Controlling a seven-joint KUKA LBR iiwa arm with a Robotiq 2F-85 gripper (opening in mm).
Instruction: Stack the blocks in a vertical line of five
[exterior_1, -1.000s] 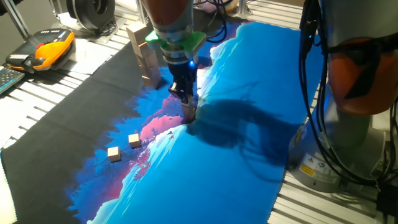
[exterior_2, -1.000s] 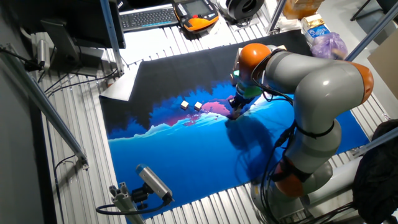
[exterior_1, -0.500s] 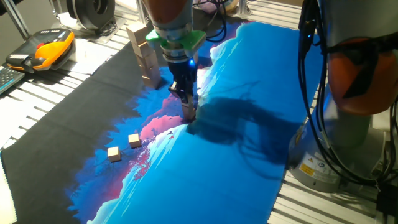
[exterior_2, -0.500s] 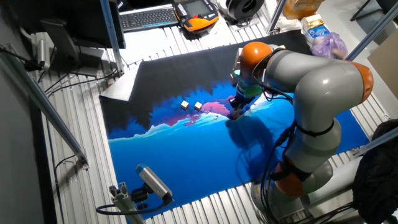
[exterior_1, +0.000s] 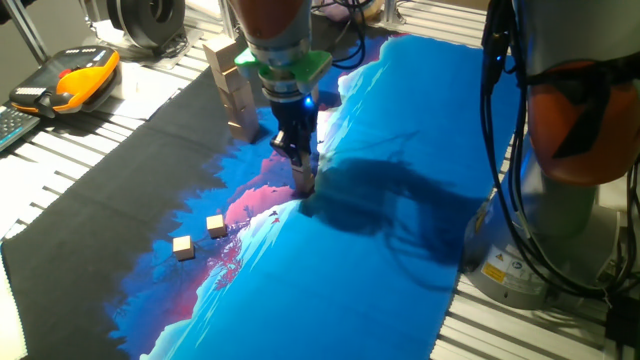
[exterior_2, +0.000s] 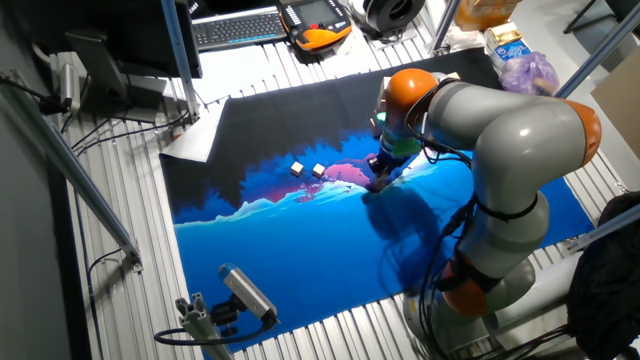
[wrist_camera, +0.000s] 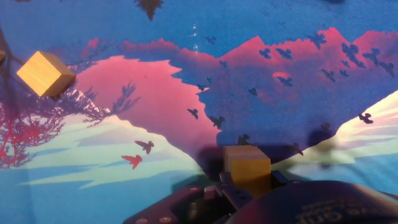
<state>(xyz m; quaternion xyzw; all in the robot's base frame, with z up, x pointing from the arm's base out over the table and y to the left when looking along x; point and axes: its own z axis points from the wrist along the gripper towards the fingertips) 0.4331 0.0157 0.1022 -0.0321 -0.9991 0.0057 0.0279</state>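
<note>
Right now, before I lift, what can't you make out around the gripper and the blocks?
- Grip contact: in the hand view the block sits at the gripper, but the housing cuts off the fingertips.
- From one fixed view the fingers cover that block; whether it rests on the mat is unclear.
- From the other fixed view the gripper is small and partly shaded.
- The two loose blocks are too small there to judge faces.

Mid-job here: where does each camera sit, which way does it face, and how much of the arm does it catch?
One fixed view: above the mat's edge, looking down at the end effector; wrist and base show.
The other fixed view: high up, looking down; whole arm shows.
Hand view: on the hand, looking along the fingers at the held block.
Shared: both fixed views show the two loose blocks.
</note>
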